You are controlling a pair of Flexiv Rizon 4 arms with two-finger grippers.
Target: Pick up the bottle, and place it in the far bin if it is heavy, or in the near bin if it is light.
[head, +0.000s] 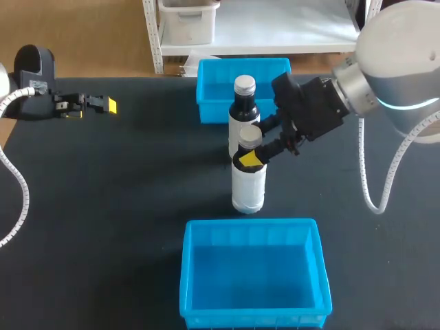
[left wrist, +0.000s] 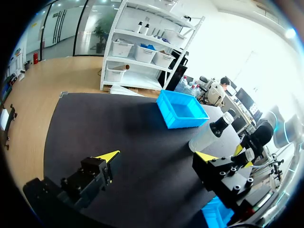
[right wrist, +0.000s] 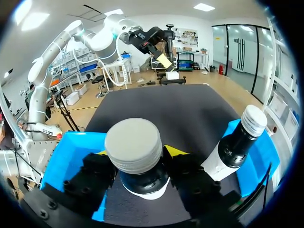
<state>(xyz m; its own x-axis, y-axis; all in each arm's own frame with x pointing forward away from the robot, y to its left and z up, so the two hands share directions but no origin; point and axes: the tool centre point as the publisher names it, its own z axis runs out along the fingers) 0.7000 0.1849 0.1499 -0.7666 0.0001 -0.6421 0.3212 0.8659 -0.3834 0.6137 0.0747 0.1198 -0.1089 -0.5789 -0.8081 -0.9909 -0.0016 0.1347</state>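
Your right gripper [head: 252, 159] is closing around the neck of the bottle [head: 248, 184], just under its silver cap [head: 249, 135]. In the right wrist view both yellow-tipped fingers [right wrist: 176, 151] are closing in on the neck from opposite sides, and the cap is sitting above them. The right arm [head: 399, 75] is coming in from about 2 o'clock.

The bottle is upright near the middle of the counter [head: 124, 192], dark at the shoulder and white-labelled below. You are not able to tell whether its base is resting on the counter.

A second bottle [head: 243, 113] of the same look is standing upright at 12 o'clock from the first one, close behind it. The right wrist view is showing a gap between the two necks.

Further out at 12 o'clock, the blue far bin [head: 210, 103] is sitting just behind that second bottle. At 6 o'clock from the first bottle, the blue near bin [head: 251, 224] is lying near it, open side up.

At about 10 o'clock, well apart from both bottles, your left gripper [head: 103, 104] is hanging over the counter's left side. Its fingers are spread wide and are gripping nothing, as the left wrist view is showing.
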